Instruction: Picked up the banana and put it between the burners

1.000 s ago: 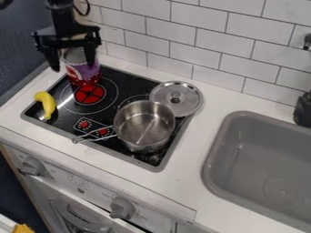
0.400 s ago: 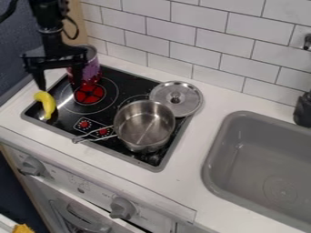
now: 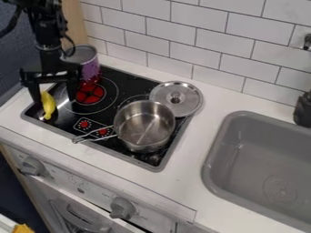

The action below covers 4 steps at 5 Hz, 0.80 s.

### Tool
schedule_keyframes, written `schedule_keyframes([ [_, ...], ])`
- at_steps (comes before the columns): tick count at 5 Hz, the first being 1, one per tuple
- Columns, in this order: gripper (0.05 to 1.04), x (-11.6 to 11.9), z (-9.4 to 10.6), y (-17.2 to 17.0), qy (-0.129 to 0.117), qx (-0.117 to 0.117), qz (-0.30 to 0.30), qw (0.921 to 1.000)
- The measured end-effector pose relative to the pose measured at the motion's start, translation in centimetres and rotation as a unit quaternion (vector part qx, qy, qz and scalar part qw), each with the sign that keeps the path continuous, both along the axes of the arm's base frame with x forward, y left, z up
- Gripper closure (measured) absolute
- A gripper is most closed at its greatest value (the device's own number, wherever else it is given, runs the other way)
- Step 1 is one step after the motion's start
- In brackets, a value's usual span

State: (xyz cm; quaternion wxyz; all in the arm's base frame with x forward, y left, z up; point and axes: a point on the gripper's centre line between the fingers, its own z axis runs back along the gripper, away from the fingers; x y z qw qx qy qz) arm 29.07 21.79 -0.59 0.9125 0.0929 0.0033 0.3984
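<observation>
Black and two-fingered, the gripper [image 3: 54, 94] hangs at the upper left over the cooktop, its fingers well apart, one to either side of the upper part of a curved yellow banana [image 3: 48, 107]; the banana sits nearer the finger on the picture's left, though whether that finger touches it I cannot tell. The banana is at the left end of the black glass cooktop with a grey rim [image 3: 138, 165], beside a round red burner mark [image 3: 90, 94] and apart from it. Behind the gripper, toward the tiled wall, a purple and red cylindrical can [image 3: 90, 73] stands upright at the back of the cooktop. Nearer the front edge, two small red control marks, one at [image 3: 84, 124], are printed on the glass. To the right stands a shiny steel saucepan [image 3: 144, 129], upright and uncovered, its wire-like metal handle [image 3: 94, 134] pointing toward the lower left over the controls. Just behind the pan, a round steel lid with a knob [image 3: 184, 105] lies across the cooktop's right edge, knob up. Farther right, a grey rectangular sink [image 3: 222, 150] is set into the white countertop [image 3: 197, 175], with a dark object [image 3: 303, 109] behind it at the picture's edge. White rectangular wall tiles [image 3: 203, 43] run along the back, and two grey knobs, one at [image 3: 123, 208], jut from the pale stove front below.
</observation>
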Motion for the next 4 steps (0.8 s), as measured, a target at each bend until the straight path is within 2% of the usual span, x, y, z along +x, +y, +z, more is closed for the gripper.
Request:
schedule_keyframes([
  [2,0.121,0.32,-0.75,0.94,-0.001,0.001,0.001,1.0000],
  [3,0.399,0.03,-0.92,0.72,-0.002,0.000,0.000,1.0000],
  [4,0.676,-0.36,-0.98,0.04,-0.008,-0.011,-0.011,0.9999],
])
